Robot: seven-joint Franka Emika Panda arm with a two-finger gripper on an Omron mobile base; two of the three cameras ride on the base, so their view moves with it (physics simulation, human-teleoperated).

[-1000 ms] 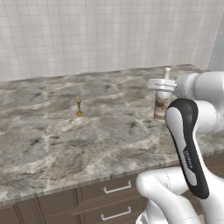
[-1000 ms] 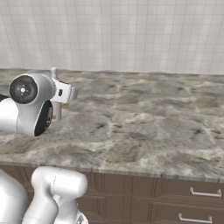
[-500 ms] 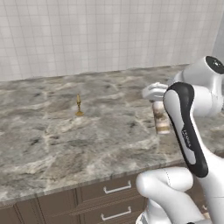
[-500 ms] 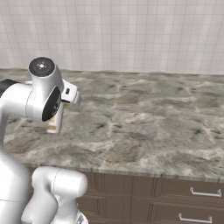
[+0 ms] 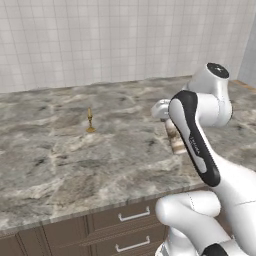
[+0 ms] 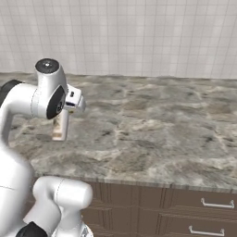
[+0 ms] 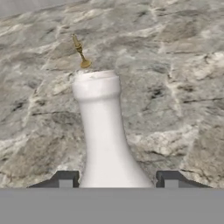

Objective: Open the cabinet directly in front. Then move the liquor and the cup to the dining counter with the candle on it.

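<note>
The arm hides most of the bottle (image 5: 176,141) in the left base view: a strip of its brownish lower body shows beside the dark forearm link, held tilted above the tabletop (image 5: 60,165). In the right base view the bottle (image 6: 60,126) shows as a pale tilted shape under the hand, its top covered by the wrist. The hand view shows the pale neck and cap of the bottle (image 7: 101,131) rising between the two dark fingertips of the tool (image 7: 117,179). The fingertips sit a little apart from the neck on either side at the bottom edge, and the grey band cuts off whatever lies lower, but the tool grips the bottle.

The candlestick (image 5: 90,120) stands upright well to the left of the bottle, with bare stone all around it; in the hand view the candlestick (image 7: 80,52) appears just past the bottle's cap, tilted by the camera's roll. The bottle is held nearer the front edge of the tabletop than the tiled wall (image 5: 100,40) behind. Drawers (image 5: 132,216) with short silver handles run under the front edge. To the right of the bottle, the right base view shows a broad open stretch of tabletop (image 6: 176,129).
</note>
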